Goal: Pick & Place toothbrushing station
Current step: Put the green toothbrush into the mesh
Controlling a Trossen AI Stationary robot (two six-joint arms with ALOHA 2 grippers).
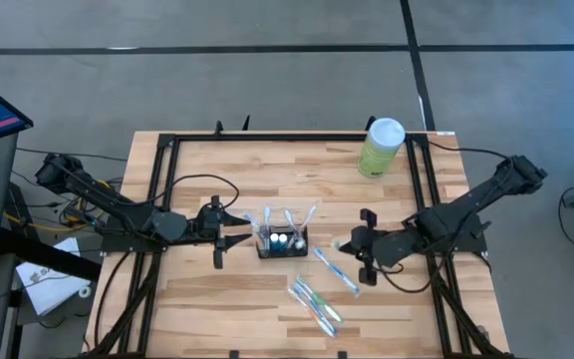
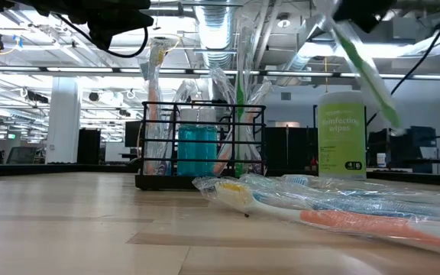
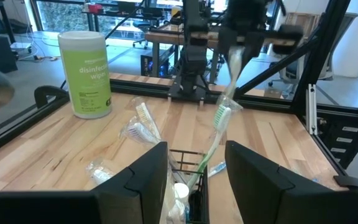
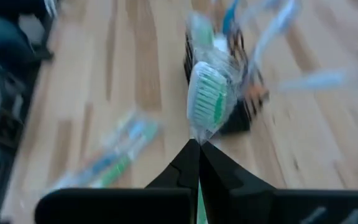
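On the left side of the pale wooden worktop (image 1: 217, 299), your left pincer (image 1: 235, 237) waits with its two fingers partly open and nothing between them. It hangs well above the wood, just beside the left end of the small black wire-mesh toothbrush holder (image 1: 282, 242).

That holder stands near the middle of the worktop. It already has a few wrapped toothbrushes sticking up out of it and a blue-green bottle (image 2: 197, 150) inside.

A little to the right and toward the front edge, more wrapped toothbrushes (image 1: 314, 302) lie flat on the wood, apart from the holder.

Farther right, your right pincer (image 4: 199, 149) is squeezed tight on a green-and-white toothbrush in clear wrap (image 4: 207, 99). The brush is up in the air, tilted, and close to the holder but not in it yet.

So I think you are on the carry-and-drop step. Next you need to bring the brush over an open slot, stand it straighter, lower it in, and only then let go. Go slowly so it does not bump the brushes already standing there.

At the far right back stands a tall pale-green wipes canister with a white lid (image 1: 381, 147). Leave it alone.
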